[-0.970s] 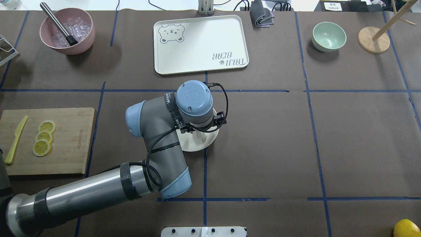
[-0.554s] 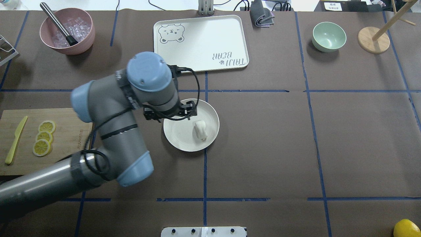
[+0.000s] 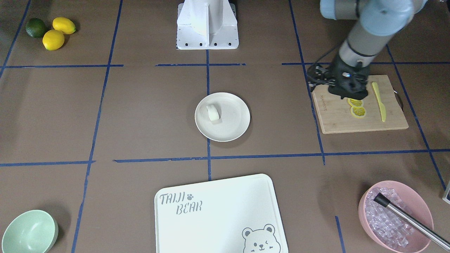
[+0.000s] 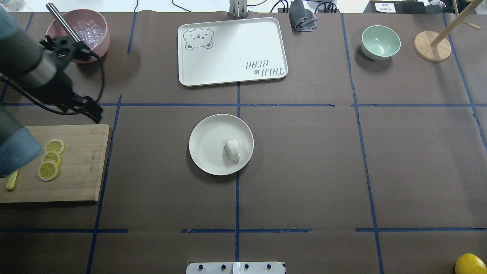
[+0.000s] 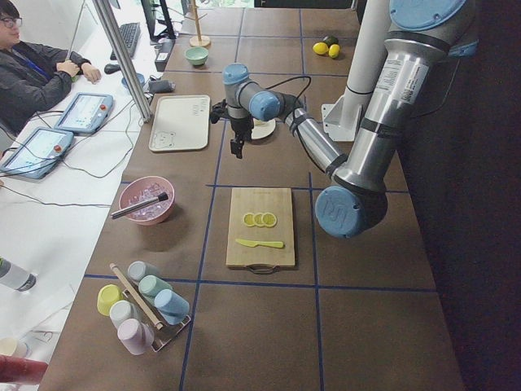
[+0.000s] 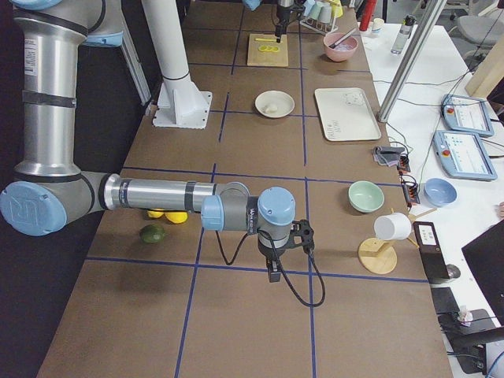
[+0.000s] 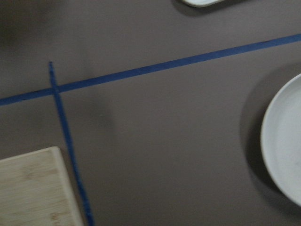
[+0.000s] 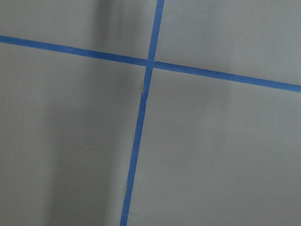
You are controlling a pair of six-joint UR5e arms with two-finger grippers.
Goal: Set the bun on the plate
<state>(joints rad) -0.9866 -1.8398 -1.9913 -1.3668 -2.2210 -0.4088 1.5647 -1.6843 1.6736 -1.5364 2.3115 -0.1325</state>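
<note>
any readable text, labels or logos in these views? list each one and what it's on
"TAIJI BEAR": printed on the white tray, which also carries a bear drawing.
Mark along one edge of the cutting board: too small to read.
Print on the white card beyond the table's far edge: too small to read.
No other text can be read in any view.
</note>
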